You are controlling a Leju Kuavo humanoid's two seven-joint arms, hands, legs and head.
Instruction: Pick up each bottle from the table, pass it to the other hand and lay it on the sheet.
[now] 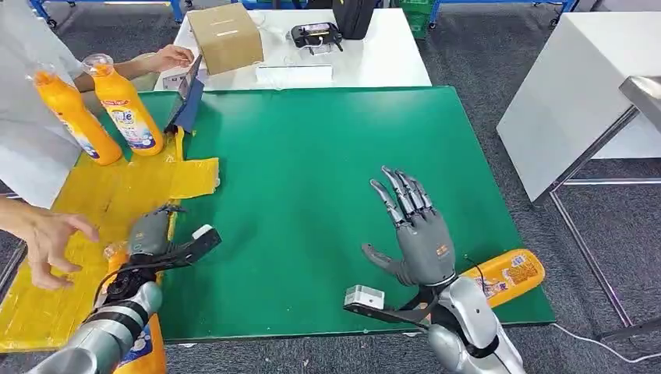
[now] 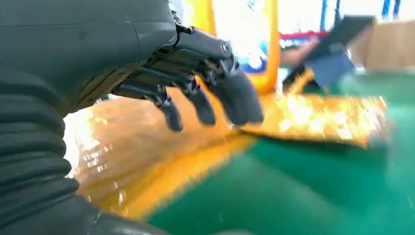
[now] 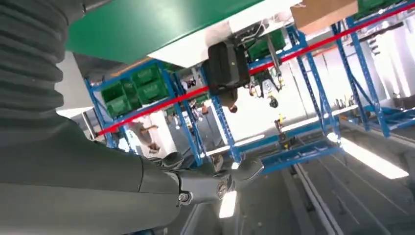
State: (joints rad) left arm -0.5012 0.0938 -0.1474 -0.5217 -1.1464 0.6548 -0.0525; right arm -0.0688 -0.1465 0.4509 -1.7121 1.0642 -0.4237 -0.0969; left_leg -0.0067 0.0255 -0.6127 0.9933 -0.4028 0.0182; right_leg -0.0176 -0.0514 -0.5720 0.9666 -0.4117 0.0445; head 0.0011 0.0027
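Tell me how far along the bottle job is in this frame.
Done: nothing certain. Two upright bottles stand at the far end of the yellow sheet, not lying. In hand: a near bottle lies under the left arm at the sheet's near end; whether the left hand grips it is unclear. Left: the right hand is open over the green mat, and a last bottle lies beside it.

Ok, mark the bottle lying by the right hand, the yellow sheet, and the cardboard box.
bottle (image 1: 510,274), head view, label.
sheet (image 1: 125,195), head view, bare middle.
box (image 1: 226,35), head view, top face.
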